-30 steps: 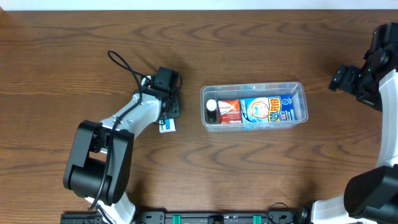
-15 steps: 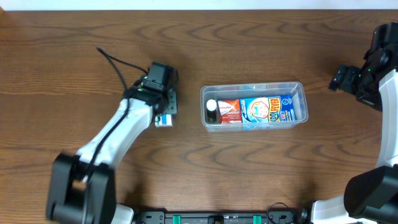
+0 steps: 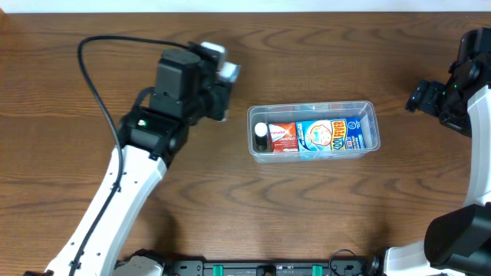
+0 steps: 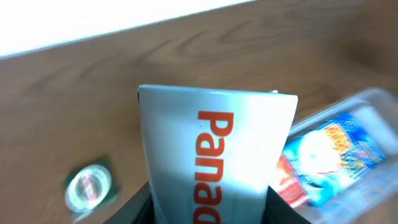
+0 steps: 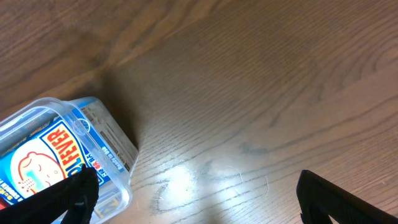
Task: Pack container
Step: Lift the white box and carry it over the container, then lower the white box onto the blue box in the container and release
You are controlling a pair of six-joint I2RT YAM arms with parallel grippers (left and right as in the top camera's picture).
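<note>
The clear plastic container stands right of centre. It holds a small white-capped bottle, a red box and a blue Cool Fever box. My left gripper is shut on a white box with orange lettering and holds it in the air just left of the container. The left wrist view shows that box between the fingers, with the container at the right. My right gripper is open and empty, right of the container; in its wrist view its fingers straddle bare wood beside the container's corner.
A small dark green box with a round white logo lies on the table to the left in the left wrist view. The left arm's black cable loops over the table's left side. The table's white far edge is close behind.
My left gripper has lifted the white box off the table and carried it up and to the right, toward the container. The right arm has not moved.
</note>
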